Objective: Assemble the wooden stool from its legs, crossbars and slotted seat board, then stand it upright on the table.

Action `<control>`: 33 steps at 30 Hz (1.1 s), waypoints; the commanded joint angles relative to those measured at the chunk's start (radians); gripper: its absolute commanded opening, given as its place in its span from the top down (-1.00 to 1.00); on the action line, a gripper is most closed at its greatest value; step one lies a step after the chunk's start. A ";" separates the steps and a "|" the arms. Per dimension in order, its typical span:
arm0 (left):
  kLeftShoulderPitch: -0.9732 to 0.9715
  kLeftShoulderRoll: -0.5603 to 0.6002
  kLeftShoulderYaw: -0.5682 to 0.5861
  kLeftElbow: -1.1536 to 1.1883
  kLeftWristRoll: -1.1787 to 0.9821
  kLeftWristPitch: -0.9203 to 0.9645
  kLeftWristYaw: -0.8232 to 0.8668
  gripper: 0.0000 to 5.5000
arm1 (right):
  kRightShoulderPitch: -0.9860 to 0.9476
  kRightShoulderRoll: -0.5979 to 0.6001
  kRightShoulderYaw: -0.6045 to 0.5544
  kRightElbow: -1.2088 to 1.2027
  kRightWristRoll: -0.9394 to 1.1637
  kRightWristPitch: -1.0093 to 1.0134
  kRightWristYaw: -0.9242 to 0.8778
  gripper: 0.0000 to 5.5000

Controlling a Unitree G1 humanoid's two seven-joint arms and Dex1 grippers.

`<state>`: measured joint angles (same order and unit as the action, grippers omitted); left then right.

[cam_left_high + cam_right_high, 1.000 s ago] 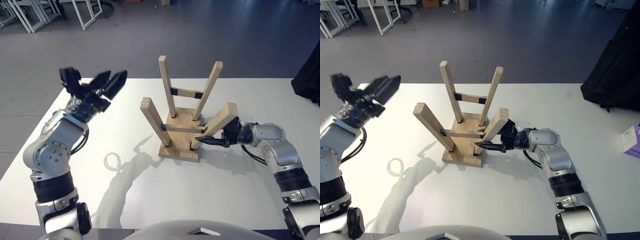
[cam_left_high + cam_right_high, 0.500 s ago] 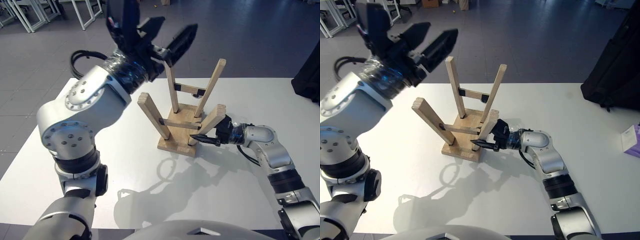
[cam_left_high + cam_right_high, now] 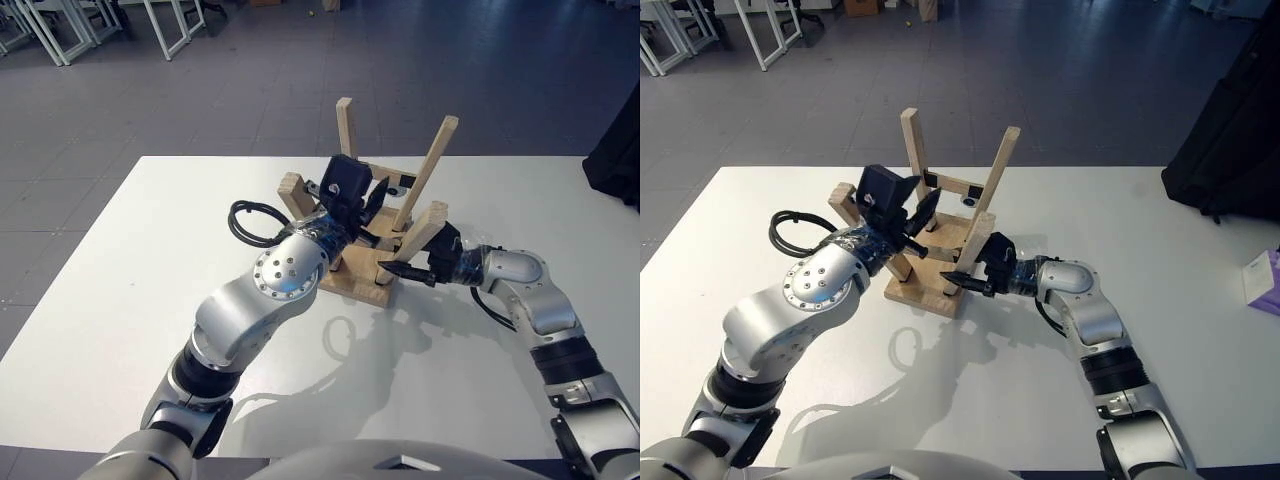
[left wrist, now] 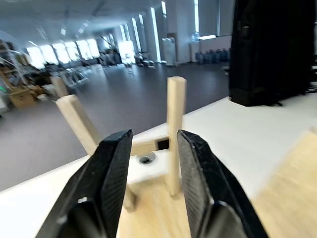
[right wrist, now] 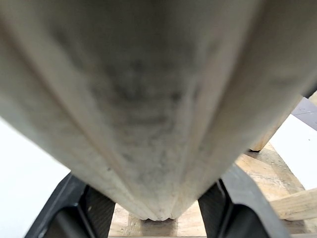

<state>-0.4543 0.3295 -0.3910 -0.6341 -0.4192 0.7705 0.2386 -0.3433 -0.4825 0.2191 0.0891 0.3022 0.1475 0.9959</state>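
Observation:
The wooden stool stands upside down on the white table (image 3: 120, 300), its seat board (image 3: 358, 282) flat on the top and its legs pointing up. Crossbars (image 3: 958, 184) join the legs. My left gripper (image 3: 372, 198) hangs open among the legs, above the seat board. In the left wrist view its fingers (image 4: 111, 173) stand apart, with a far leg (image 4: 176, 129) and a crossbar (image 4: 151, 145) seen beyond the gap. My right gripper (image 3: 402, 270) is shut on the near right leg (image 3: 424, 226), about halfway up. In the right wrist view that leg (image 5: 148, 99) lies between the fingers (image 5: 74, 210).
A black bag (image 3: 1230, 120) stands off the table's right side. A small purple and white box (image 3: 1264, 281) lies at the table's right edge. Metal desk frames (image 3: 60, 30) stand on the grey floor behind. Bare table stretches to the left and in front of the stool.
My left arm swung in from the left, rose, then dropped over the stool; its open gripper now sits among the legs. My right gripper kept hold of the leg, and the stool shifted a little.

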 commanded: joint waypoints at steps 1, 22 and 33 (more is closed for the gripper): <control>-0.007 0.121 -0.147 0.018 0.205 0.026 -0.076 0.39 | 0.020 -0.009 0.010 0.027 -0.034 0.057 -0.012 0.26; 0.272 -0.197 0.088 0.069 0.222 -0.024 -0.287 0.39 | 0.172 -0.065 0.117 -0.161 -0.090 0.384 -0.206 0.26; -0.434 -0.201 0.672 0.304 -0.080 0.004 -0.189 0.39 | 0.165 -0.211 0.250 -0.050 -0.126 0.458 -0.106 0.26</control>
<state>-0.7703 0.0888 0.2453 -0.4855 -0.5045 0.8038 0.0555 -0.3221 -0.5698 0.3089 -0.1232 0.3101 0.3900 0.8353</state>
